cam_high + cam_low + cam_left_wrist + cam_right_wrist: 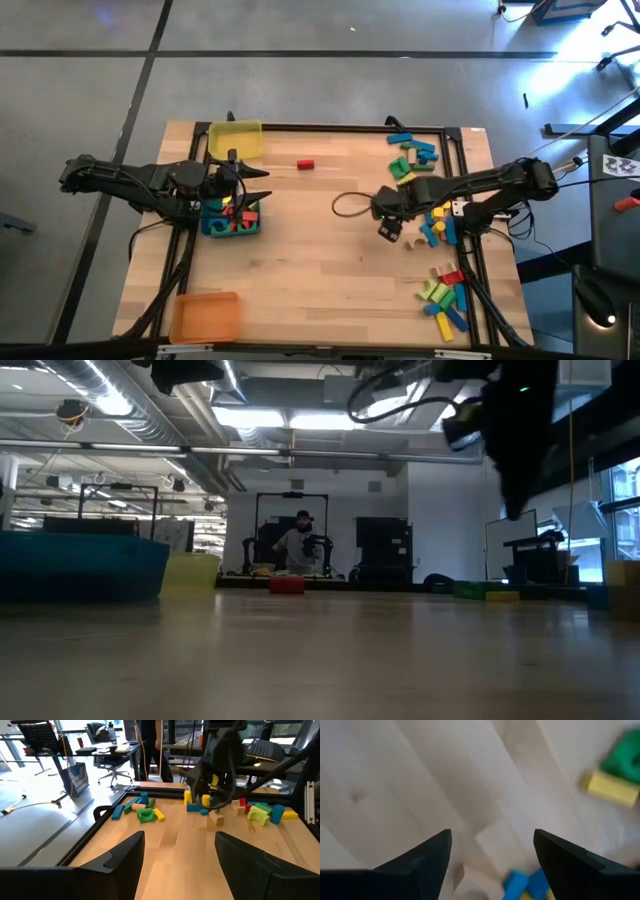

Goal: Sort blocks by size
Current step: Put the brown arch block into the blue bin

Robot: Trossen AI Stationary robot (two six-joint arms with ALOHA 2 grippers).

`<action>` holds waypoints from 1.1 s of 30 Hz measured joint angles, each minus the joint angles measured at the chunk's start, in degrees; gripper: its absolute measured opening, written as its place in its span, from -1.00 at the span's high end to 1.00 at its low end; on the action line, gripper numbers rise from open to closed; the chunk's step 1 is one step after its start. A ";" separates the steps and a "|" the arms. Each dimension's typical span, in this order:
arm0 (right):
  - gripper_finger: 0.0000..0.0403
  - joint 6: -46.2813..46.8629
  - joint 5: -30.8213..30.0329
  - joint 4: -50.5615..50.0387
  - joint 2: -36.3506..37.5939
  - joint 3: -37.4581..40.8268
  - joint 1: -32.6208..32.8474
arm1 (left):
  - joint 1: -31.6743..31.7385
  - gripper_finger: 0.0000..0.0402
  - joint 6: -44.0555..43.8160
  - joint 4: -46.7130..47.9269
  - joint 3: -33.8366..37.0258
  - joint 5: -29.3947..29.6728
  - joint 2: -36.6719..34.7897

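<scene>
High view first: the left gripper (pixel 262 187) hangs over the blue tray (pixel 212 226), fingers spread with nothing between them; the tray already holds several small blocks (pixel 240 216) in red, yellow and green. Just beyond it sits the yellow tray (pixel 236 139), and the orange tray (pixel 204 316) lies at the near left corner of the wooden table (pixel 320 270).

On the right half, the right gripper (pixel 392 232) points down beside a plain wooden block (pixel 411 243), its fingers parted and empty (the wrist camera shows plain wooden and blue blocks on the table below, between them). Loose blocks lie in three bunches along the right edge: a far pile (pixel 413 155), a middle cluster (pixel 438 226) by the gripper, and a near pile (pixel 447 296). A lone red block (pixel 305 164) rests apart from the rest, near the far rail in the middle.

From table height a person (pixel 297 546) seems to be seated in the room behind, though that view is dim.
</scene>
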State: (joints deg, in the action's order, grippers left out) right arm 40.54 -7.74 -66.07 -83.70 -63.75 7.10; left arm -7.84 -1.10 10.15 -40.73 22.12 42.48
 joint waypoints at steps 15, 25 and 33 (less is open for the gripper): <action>-0.41 -2.07 3.89 -11.61 0.00 3.59 14.07 | 0.00 -0.13 1.33 1.24 0.02 -0.01 0.25; -0.16 -2.22 0.68 -1.68 -0.04 14.51 21.54 | 0.00 -0.13 0.00 0.79 0.02 -0.01 0.48; 0.09 -2.27 -1.44 5.68 -0.02 18.58 21.39 | 0.00 -0.13 -0.38 0.92 0.02 -0.01 0.48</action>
State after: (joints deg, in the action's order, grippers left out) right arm 38.27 -9.17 -60.39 -83.72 -45.16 28.49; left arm -7.84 -1.48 11.07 -40.71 22.11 42.96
